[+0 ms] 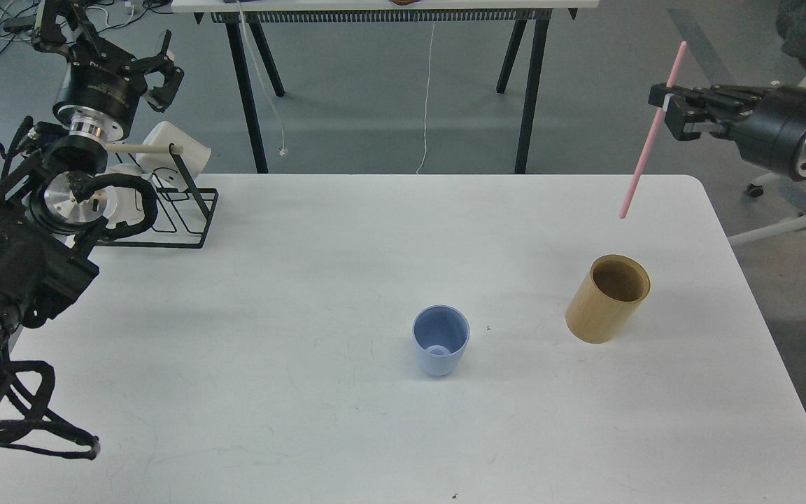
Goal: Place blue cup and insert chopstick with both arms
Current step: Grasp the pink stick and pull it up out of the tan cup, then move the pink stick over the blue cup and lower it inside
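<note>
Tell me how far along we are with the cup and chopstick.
Done: blue cup stands upright on the table, empty. In hand: right gripper holds the pink chopstick high, beyond the wooden cylinder. Left: insertion. Left gripper is open, empty.

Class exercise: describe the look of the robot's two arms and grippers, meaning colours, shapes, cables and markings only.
Both arms are black with polished silver wrist rings. The left gripper sits on a round black body bearing small white lettering, too small to read; black cables loop along that arm. The right gripper has blocky black fingers, and a small blue light glows behind it.

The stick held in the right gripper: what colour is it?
Pink. The chopstick, clamped in the right gripper, shows clearly in the head view.
</note>
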